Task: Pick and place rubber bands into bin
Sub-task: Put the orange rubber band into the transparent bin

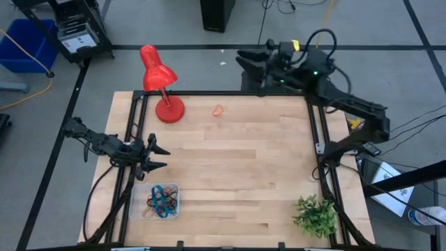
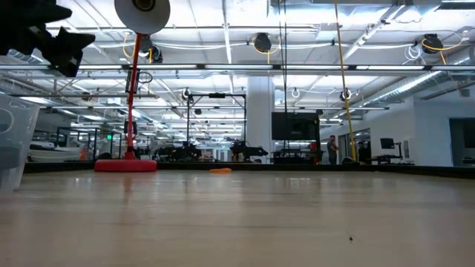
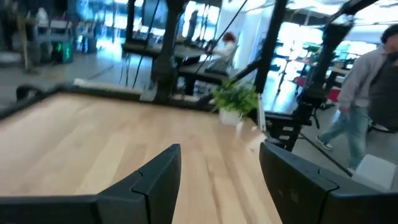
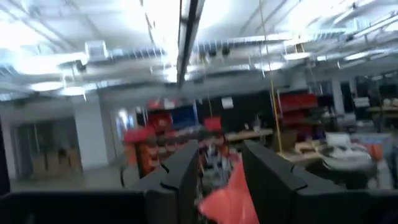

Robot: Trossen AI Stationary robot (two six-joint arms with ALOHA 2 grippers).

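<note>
Your left gripper (image 1: 162, 157) hangs partly open and empty at twelve o'clock of the bin (image 1: 136, 207), which already holds rubber bands (image 1: 162, 201). One orange band (image 1: 218, 110) waits at one o'clock. Your right gripper (image 1: 244, 63) is moving off the table, partly open, holding nothing.

A: counts?
B: 2 grippers: left gripper (image 1: 162, 156), right gripper (image 1: 245, 61). 1 clear bin (image 1: 138, 196) just beside the left one, holding a tangle of rubber bands (image 1: 162, 201). Blue, black, orange in it, can't count them.
A: loose bands?
B: 1 orange band (image 1: 218, 110), nearer the right gripper.
A: rest?
B: 1 red lamp (image 1: 159, 81), 1 plant (image 1: 316, 215).
</note>
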